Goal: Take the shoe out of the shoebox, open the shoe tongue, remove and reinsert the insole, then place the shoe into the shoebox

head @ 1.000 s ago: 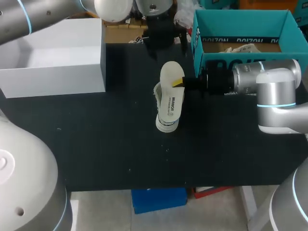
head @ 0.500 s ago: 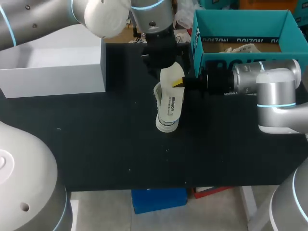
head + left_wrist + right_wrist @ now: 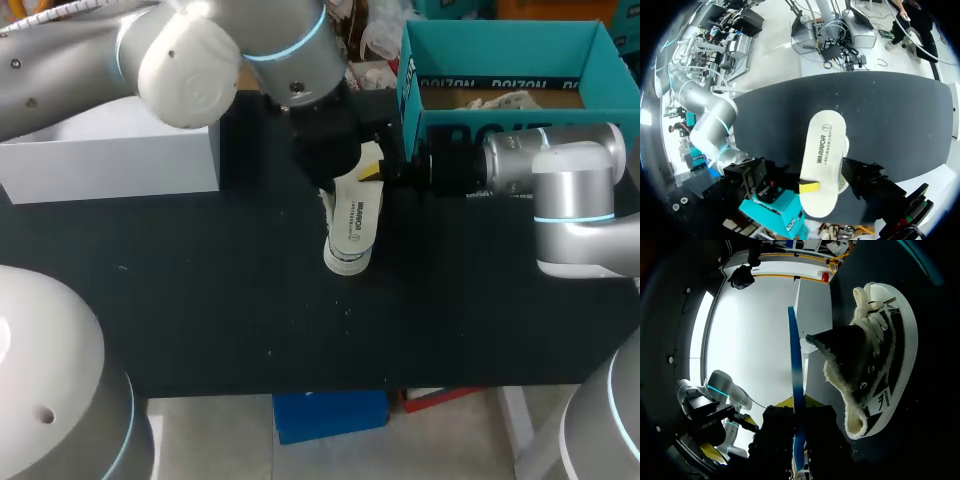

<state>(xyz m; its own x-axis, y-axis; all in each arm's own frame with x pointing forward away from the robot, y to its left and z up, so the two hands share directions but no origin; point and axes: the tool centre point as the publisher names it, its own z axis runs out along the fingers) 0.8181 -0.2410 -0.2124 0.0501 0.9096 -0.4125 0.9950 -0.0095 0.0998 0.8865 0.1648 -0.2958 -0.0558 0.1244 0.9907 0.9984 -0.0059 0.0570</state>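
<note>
Here's the table [image 3: 200,300], a broad matte black top running from left edge to right, flecked with a few pale specks (most of them toward the near edge). Light lies soft and even across it.

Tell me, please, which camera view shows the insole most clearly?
The left wrist view: the insole faces that camera, its broad pale printed face in sight. The right wrist view catches it edge-on, as a thin blue strip. In the head view the left arm covers its far end.
</note>
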